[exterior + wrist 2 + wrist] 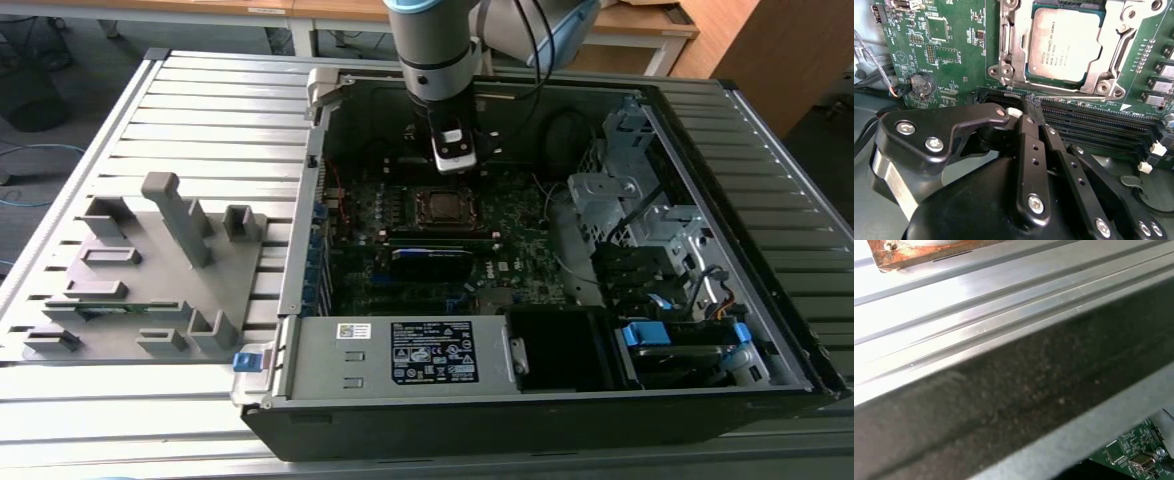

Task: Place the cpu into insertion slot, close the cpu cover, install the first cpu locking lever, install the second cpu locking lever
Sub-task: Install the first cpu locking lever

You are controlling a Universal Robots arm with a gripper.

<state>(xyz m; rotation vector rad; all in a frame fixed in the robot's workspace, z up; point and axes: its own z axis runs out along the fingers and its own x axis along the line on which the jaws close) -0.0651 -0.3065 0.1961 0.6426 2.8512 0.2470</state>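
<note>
Closed and empty, the gripper (1030, 106) hangs near the edge of the cpu cover (1013, 50), which frames the cpu (1066, 45).

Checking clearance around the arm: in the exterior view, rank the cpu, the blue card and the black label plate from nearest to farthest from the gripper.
1. cpu, mid-board, right by the gripper.
2. blue card, beyond the cpu toward the viewer.
3. black label plate, on the grey box at the near edge.
</note>
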